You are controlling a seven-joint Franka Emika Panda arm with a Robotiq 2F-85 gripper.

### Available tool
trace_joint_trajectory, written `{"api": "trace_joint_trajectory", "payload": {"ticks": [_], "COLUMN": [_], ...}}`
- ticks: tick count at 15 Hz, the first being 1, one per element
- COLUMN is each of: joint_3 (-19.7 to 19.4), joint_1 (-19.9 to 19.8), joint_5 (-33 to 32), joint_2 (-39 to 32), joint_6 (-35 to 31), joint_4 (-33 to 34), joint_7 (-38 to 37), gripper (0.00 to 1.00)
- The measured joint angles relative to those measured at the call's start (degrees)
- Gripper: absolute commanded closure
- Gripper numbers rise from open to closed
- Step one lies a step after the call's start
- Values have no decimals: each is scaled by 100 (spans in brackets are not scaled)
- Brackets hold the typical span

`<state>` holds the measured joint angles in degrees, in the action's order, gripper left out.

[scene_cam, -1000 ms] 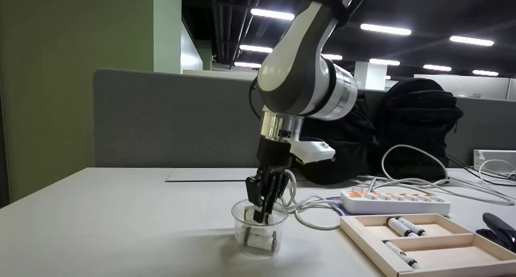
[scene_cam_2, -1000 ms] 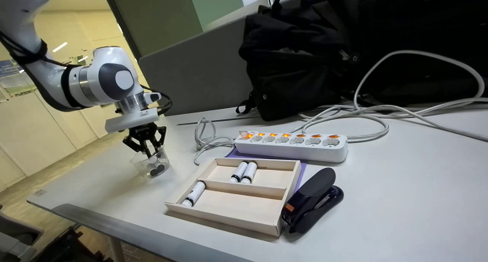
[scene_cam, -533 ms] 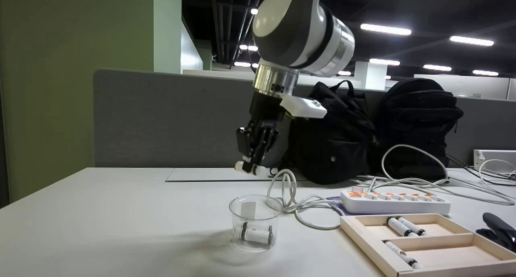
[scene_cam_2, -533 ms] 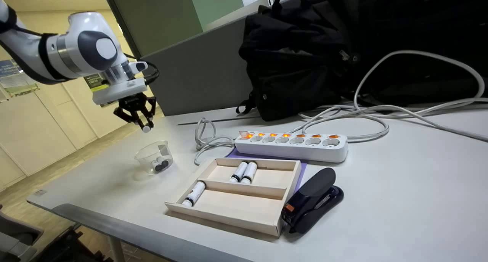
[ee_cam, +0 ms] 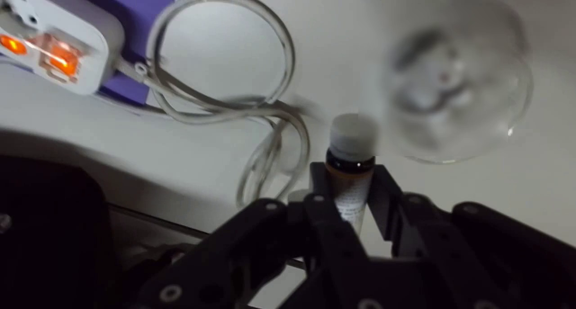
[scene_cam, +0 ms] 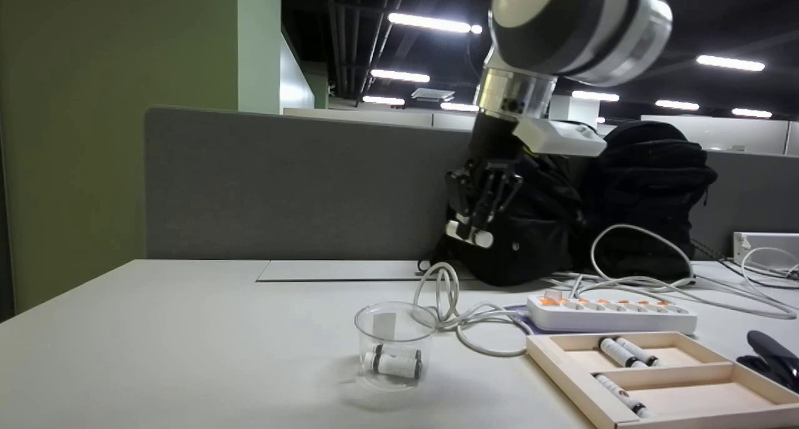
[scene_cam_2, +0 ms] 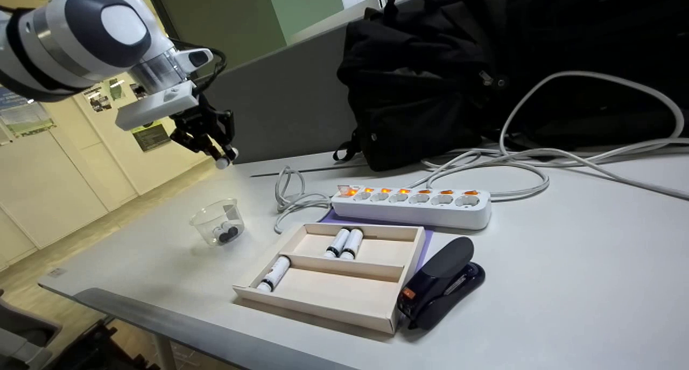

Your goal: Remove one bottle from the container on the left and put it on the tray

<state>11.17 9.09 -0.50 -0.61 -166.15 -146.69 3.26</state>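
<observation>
I have the bottle [ee_cam: 352, 174] pinched in my gripper [ee_cam: 350, 183], its white end poking out beyond the tips; in an exterior view the container [scene_cam: 399, 340] sits below the gripper on one side, the tray [scene_cam: 705, 394] below it on the other. Only the wrist view gives me the bottle's dark neck and printed label, where both exterior views give mostly pale ends, while in an exterior view I get the whole tray, a black stapler [scene_cam_2: 436, 276] on its far side from the gripper.
</observation>
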Motion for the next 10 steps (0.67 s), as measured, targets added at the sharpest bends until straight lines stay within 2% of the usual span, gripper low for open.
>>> {"api": "trace_joint_trajectory", "payload": {"ticks": [2,3,6,9,10], "joint_3": [-165,-230,-330,-331,-331], "joint_1": [-114,-200,-373,-375,-375], "joint_5": [-60,-178,-252,-255,-255], "joint_2": [180,228,257,265,269], "joint_6": [-375,-561,-762,-771,-771], "joint_4": [-510,-735,-1117,-1137,-1137], "joint_7": [-142,-251,-321,-337,-339], "gripper": [93,73,73,73,93]}}
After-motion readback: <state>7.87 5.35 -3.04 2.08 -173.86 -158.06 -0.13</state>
